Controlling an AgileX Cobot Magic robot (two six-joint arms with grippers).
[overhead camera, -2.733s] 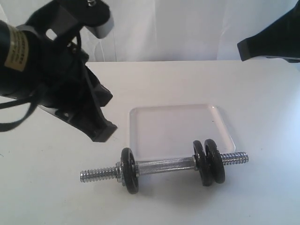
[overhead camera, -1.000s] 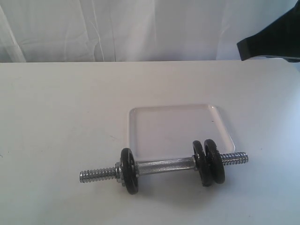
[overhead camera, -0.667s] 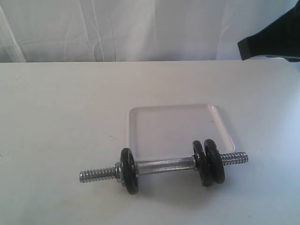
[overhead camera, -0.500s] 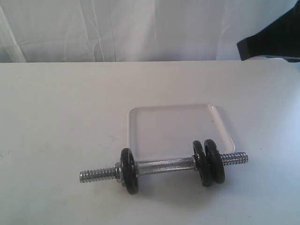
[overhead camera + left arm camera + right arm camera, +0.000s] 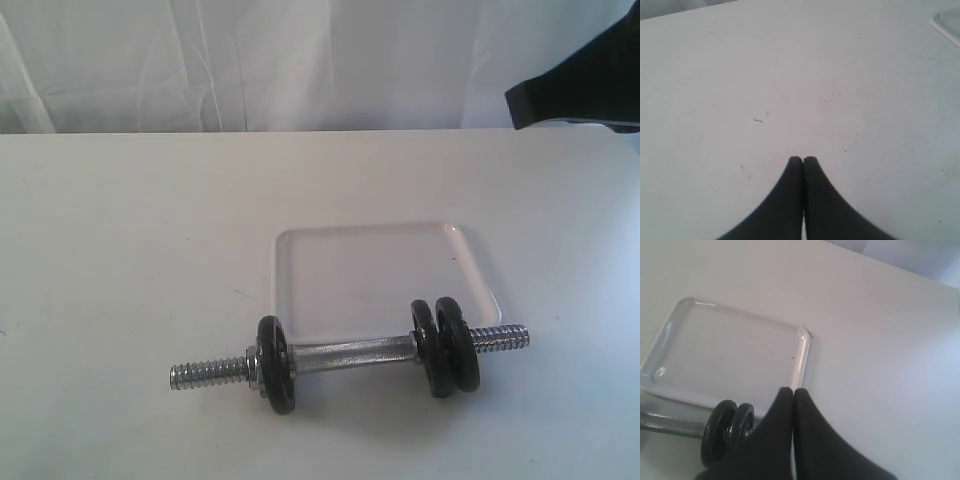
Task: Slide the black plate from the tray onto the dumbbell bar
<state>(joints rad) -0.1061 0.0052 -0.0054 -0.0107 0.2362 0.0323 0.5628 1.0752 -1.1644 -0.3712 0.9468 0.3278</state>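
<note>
Black plates: you see three, all upright on the dumbbell bar (image 5: 350,353). The single black plate (image 5: 275,365) stands at 7 o'clock from the tray's middle. The inner black plate (image 5: 428,348) and outer black plate (image 5: 458,343) stand close side by side at 5 o'clock.
Dumbbell bar: it lies on the tabletop (image 5: 130,250) along the tray's 6 o'clock edge, with a threaded end poking out past the plates on each side.
Tray (image 5: 370,270): white, flat on the tabletop, just behind the bar.
Right pincer (image 5: 793,391): your fingers are pressed together with nothing between them, high above the tabletop to the right of the tray.
Left pincer (image 5: 802,160): fingers pressed together, gripping nothing, over bare tabletop.
Right arm (image 5: 580,85): a dark shape at the exterior view's 2 o'clock edge.
</note>
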